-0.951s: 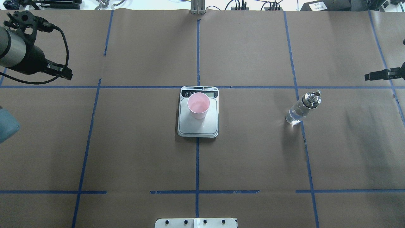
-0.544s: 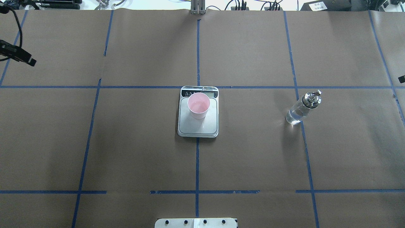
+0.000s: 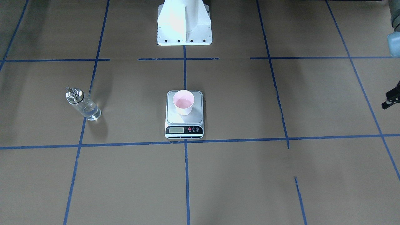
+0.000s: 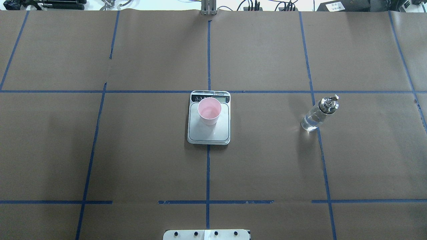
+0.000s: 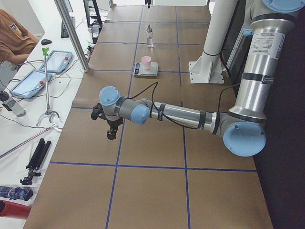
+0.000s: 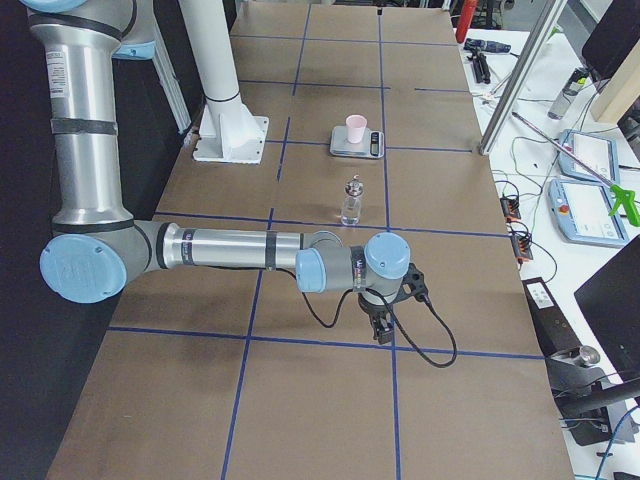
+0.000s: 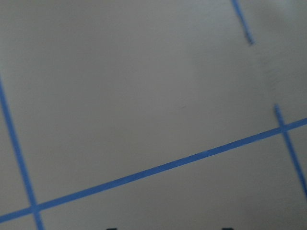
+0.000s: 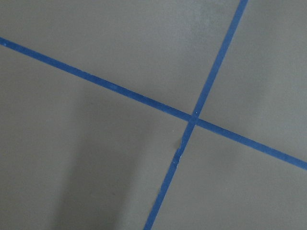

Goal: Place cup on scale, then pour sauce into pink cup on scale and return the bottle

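The pink cup point(image 4: 209, 111) stands upright on the scale point(image 4: 208, 135) at the table's middle, toward the display end of the platform point(image 3: 184, 118). The bottle point(image 4: 317, 115) stands upright and free on the table's right part, with clear sauce point(image 3: 89, 112) in its lower part. My left gripper point(image 5: 111, 133) hangs high over bare table far to the left, only its black edge point(image 3: 390, 101) showing in the front view. My right gripper point(image 6: 382, 333) hangs far right, past the bottle point(image 6: 351, 202). Neither gripper holds anything; the left one's jaws are open, but whether the right one's are open or shut I cannot tell.
Blue tape lines grid the brown table. The white robot base point(image 3: 184, 31) sits at the near middle edge. Beyond the far edge lie tablets point(image 5: 57, 61), a metal post point(image 5: 71, 33), cables and a seated person point(image 5: 14, 38).
Both arms have drawn outward and left the overhead view, the left one to the left and the right one to the right. Cup, scale and bottle have not moved.
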You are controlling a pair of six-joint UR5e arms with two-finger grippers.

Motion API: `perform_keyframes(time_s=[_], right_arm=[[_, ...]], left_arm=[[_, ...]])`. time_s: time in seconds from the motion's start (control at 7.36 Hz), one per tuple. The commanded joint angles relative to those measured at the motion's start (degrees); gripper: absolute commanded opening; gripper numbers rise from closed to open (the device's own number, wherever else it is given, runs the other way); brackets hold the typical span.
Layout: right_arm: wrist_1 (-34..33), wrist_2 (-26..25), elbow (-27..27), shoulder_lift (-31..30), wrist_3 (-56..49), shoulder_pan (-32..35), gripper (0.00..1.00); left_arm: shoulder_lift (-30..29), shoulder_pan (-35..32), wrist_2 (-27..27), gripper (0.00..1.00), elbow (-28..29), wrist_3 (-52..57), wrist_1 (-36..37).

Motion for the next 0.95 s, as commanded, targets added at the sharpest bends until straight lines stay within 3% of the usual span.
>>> perform_keyframes(time_s=[0.0,0.27,0.68,0.82], right_arm=[[-8.7,0.4,1.8,0.7,-7.1,3.4,1.00],[-9.5,1.5,3.1,-2.8,-6.4,4.3,1.00],[-6.1,1.5,4.2,-2.7,-3.7,4.0,1.00],[-6.1,1.5,5.2,-1.9,2.8,3.6,1.00]], left_arm=[[1.3,-3.8,4.2,1.00,2.9,10.1,3.3],[4.3,-3.8,4.4,1.00,3.2,6.6,3.6],[4.6,-3.8,3.8,1.00,0.2,6.3,5.4],[4.9,-3.8,3.4,1.00,0.7,6.3,5.4]])
